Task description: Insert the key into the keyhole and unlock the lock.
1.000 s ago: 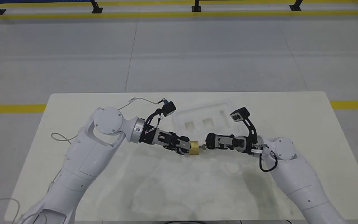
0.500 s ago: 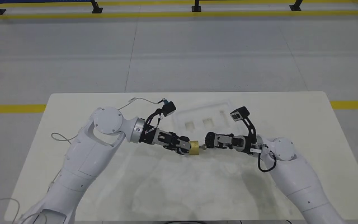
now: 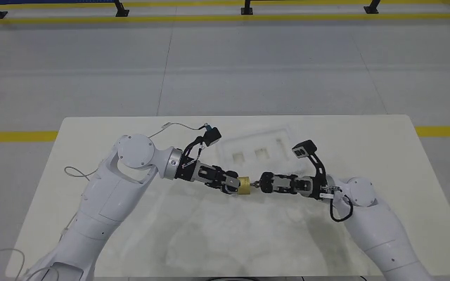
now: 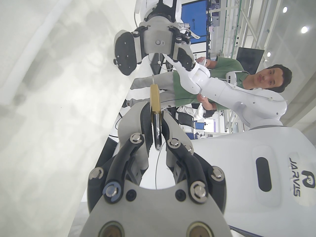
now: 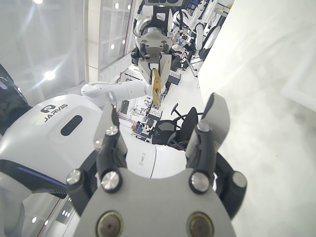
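The left hand is pressed together on the lock. Its two fingers pinch the steel shackle and the nearest part of the brass body from either side, and the rest of the body stands out past the fingertips. In the top view this hand holds the lock clear of the tabletop, on the robot's side of the white tray and near the tray's left half. The lock's long axis runs roughly level and along the tray's long edge. The shackle end points back into the left hand and the keyhole end points toward the right arm. The key sits in that keyhole end as a thin sliver in line with the lock's axis, its free end sticking out toward the right hand. The right hand is spread wide, its fingers far apart with nothing between them and touching nothing. From the right wrist view the lock and the key hang ahead of the fingertips, centred on the gap but apart from them. In the top view this hand is also on the robot's side of the tray, near the tray's right half, facing the keyhole end.
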Controlling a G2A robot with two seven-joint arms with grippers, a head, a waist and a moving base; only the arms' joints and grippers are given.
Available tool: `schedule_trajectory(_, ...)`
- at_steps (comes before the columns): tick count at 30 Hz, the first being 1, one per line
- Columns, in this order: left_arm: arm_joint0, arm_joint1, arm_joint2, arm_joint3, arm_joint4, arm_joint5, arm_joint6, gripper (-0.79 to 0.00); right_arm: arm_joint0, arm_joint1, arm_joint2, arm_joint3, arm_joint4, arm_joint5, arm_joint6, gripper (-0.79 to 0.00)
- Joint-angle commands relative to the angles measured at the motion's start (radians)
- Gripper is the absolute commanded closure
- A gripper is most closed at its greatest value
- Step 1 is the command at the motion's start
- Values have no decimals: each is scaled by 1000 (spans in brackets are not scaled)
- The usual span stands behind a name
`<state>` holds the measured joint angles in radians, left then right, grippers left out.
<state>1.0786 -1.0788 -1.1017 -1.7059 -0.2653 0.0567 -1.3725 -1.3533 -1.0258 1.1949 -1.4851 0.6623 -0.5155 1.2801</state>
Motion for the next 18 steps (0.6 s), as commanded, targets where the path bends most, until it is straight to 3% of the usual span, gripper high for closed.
schedule_trajectory(1,0,0,0,0,0,0,0,0,2,-1,-5,2,0,0,2,-160)
schedule_trajectory(13,0,0,0,0,0,0,0,0,19,-11,-42,5,0,-1,-2,-160)
schedule_trajectory(17,0,0,0,0,0,0,0,0,23,-13,-50,4,-5,-2,-3,-68)
schedule_trajectory(18,0,0,0,0,0,0,0,0,24,-13,-52,4,-5,-1,-2,-9)
